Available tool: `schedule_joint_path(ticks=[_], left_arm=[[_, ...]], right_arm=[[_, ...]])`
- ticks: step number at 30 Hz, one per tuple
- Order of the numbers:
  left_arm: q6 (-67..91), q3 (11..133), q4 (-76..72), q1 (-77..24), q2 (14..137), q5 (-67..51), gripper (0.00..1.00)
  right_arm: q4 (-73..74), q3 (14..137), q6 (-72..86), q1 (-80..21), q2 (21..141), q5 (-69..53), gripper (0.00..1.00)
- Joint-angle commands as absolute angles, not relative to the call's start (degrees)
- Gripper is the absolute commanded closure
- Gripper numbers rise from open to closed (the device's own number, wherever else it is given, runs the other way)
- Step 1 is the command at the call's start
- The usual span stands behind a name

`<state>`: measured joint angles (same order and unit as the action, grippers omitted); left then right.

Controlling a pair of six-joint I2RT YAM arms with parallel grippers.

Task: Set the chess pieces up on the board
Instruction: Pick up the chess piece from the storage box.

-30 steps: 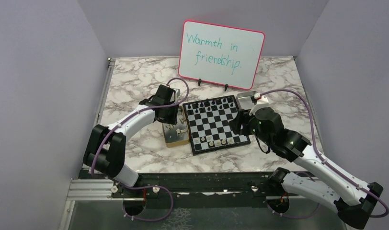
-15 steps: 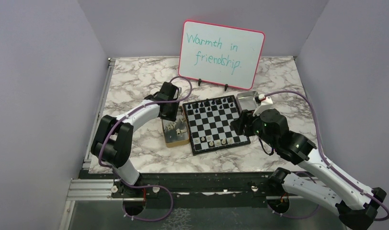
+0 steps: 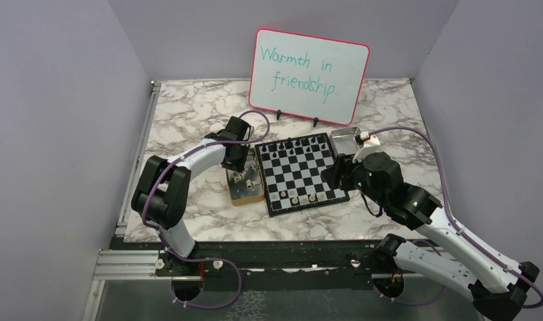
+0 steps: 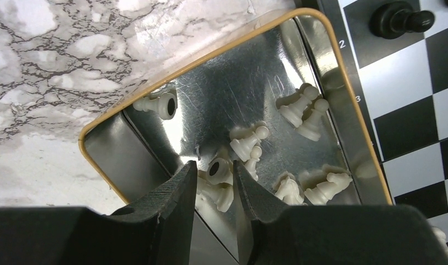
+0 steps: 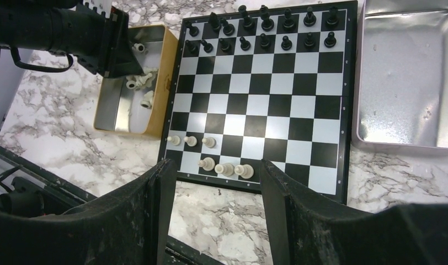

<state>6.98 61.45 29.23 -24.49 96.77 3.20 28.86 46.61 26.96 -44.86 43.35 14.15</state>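
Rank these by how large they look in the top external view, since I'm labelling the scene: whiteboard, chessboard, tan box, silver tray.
1. whiteboard
2. chessboard
3. tan box
4. silver tray

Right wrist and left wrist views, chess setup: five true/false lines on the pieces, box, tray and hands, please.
1. Loose cream chessmen lie in the tan box. True.
2. The silver tray holds the black pieces. False: no piece shows in it; they stand on the far rows of the board.
3. Six cream pieces stand on the board's near rows. True.
4. The right hand grips a cream piece. False: it is open, with nothing between its fingers.
5. The left hand hangs over the board. False: it is down in the tan box, with a finger on either side of a chessman.
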Motion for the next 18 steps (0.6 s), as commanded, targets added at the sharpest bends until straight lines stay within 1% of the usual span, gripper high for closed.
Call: schedule_joint_path(ticks=[1, 3, 8, 14, 18], left_arm=[[6.0, 63.4, 30.1, -24.6, 98.2, 2.2, 0.69], [6.2, 63.2, 30.1, -24.7, 98.5, 0.8, 0.69], [6.1, 63.3, 30.5, -24.7, 99.1, -1.9, 0.78], [6.1, 63.4, 30.8, -24.8, 99.0, -2.2, 0.82], [5.9, 63.9, 31.6, -24.8, 98.9, -2.8, 0.91]], right_arm=[[29.5, 48.3, 27.2, -44.5, 43.1, 12.5, 0.38], [29.7, 48.5, 27.2, -44.5, 43.1, 12.4, 0.38], [29.4, 48.2, 27.2, -44.6, 42.8, 12.2, 0.38], [30.1, 49.3, 26.9, -44.5, 43.4, 12.3, 0.38], [29.8, 48.9, 27.0, -44.5, 43.2, 12.1, 0.38]])
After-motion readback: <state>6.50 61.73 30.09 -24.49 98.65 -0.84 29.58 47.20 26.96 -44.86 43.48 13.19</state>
